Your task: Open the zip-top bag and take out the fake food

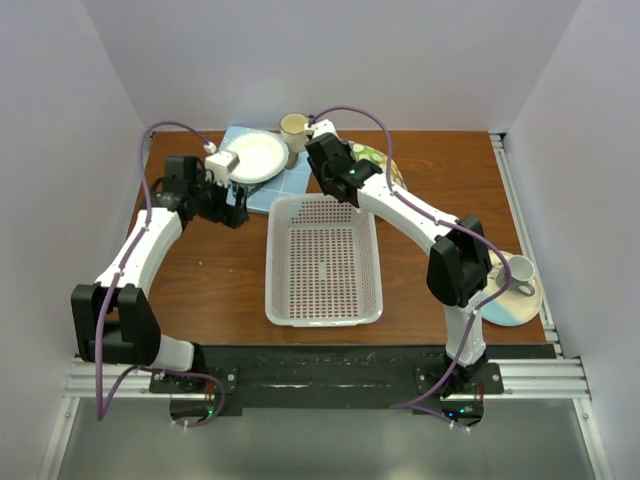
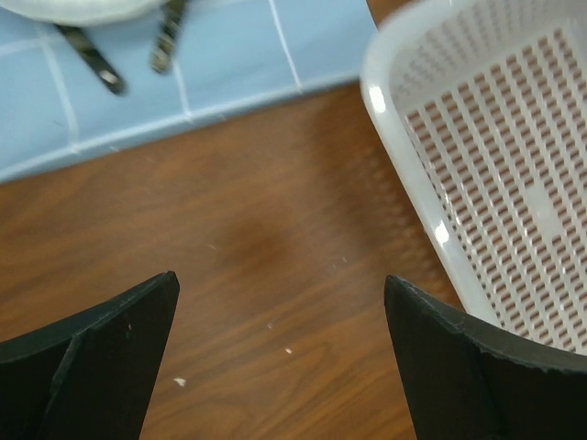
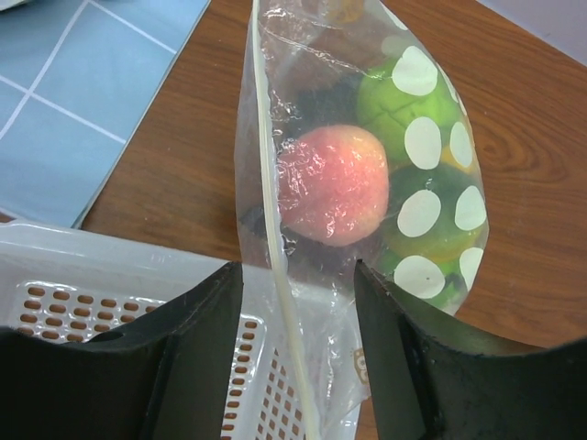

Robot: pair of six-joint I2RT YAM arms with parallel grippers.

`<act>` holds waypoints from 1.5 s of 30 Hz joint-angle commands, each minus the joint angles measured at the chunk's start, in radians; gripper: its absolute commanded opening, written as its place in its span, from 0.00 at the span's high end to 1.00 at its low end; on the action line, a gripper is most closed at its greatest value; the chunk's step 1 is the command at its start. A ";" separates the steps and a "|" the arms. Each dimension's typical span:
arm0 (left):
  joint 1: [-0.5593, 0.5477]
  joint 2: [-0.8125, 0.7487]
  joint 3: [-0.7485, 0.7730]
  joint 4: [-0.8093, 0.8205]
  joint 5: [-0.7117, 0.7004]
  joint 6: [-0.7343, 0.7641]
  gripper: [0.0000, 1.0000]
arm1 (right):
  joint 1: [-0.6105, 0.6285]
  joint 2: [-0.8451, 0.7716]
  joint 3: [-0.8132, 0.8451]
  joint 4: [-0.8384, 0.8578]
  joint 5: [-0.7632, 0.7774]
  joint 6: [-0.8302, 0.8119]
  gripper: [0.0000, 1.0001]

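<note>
The zip-top bag (image 3: 404,211), clear with white polka dots, lies on the wood just beyond the white basket's far rim (image 3: 92,257), and its near end drapes over that rim. The fake food shows through it: a pink-red peach-like fruit (image 3: 332,183) and green pieces (image 3: 394,101). My right gripper (image 3: 298,270) is open, its fingers straddling the bag's white zip strip (image 3: 275,238) without pinching it. From above, the bag (image 1: 375,160) peeks out beside the right wrist. My left gripper (image 2: 282,284) is open and empty over bare wood, left of the basket (image 2: 394,119).
A blue tiled mat (image 1: 238,140) at the back holds a white plate (image 1: 255,157) with dark utensil handles (image 2: 87,60) under its edge. A beige cup (image 1: 293,127) stands behind it. A white cup (image 1: 518,268) sits on a plate (image 1: 510,308) at the right edge.
</note>
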 commanded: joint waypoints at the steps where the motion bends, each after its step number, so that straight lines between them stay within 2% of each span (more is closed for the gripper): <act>1: -0.045 -0.055 -0.116 0.055 -0.006 0.039 0.00 | -0.001 0.003 -0.036 0.059 -0.013 -0.019 0.46; 7: -0.048 -0.081 -0.147 0.045 -0.035 0.065 0.00 | 0.000 0.027 -0.062 0.064 -0.024 -0.013 0.45; 10: -0.048 -0.090 -0.158 0.042 -0.014 0.066 0.00 | -0.001 0.040 -0.063 0.066 -0.025 -0.011 0.53; 11: -0.048 -0.095 -0.162 0.040 -0.005 0.062 0.00 | -0.001 0.043 -0.063 0.063 -0.027 -0.011 0.58; 12: -0.049 -0.097 -0.167 0.042 0.000 0.059 0.00 | -0.003 0.043 -0.063 0.064 -0.025 -0.011 0.76; 13: -0.052 -0.100 -0.182 0.048 0.008 0.058 0.00 | -0.001 0.043 -0.062 0.060 -0.027 -0.011 0.87; 14: -0.057 -0.107 -0.190 0.055 0.000 0.046 0.00 | -0.005 0.038 -0.059 0.056 -0.025 -0.011 0.96; 15: -0.057 -0.110 -0.202 0.069 -0.010 0.033 0.00 | -0.005 0.033 -0.059 0.055 -0.024 -0.011 1.00; 20: -0.075 -0.152 -0.288 0.101 0.052 0.042 0.00 | -0.014 -0.014 -0.037 0.066 0.009 -0.036 1.00; 23: -0.113 -0.172 -0.328 0.121 0.034 0.059 0.00 | -0.047 -0.031 0.053 0.027 0.003 -0.060 1.00; 26: -0.167 -0.172 -0.345 0.112 -0.006 0.076 0.00 | -0.093 -0.031 0.211 -0.026 -0.019 -0.049 1.00; 30: -0.222 -0.181 -0.354 0.117 -0.040 0.084 0.00 | -0.149 -0.040 0.320 -0.054 -0.043 -0.051 1.00; 40: -0.379 -0.064 -0.291 0.146 -0.090 0.029 0.00 | -0.176 -0.112 0.414 -0.069 -0.070 -0.049 1.00; 45: -0.413 0.011 -0.232 0.161 -0.100 0.021 0.00 | -0.176 -0.152 0.455 -0.100 -0.197 0.041 1.00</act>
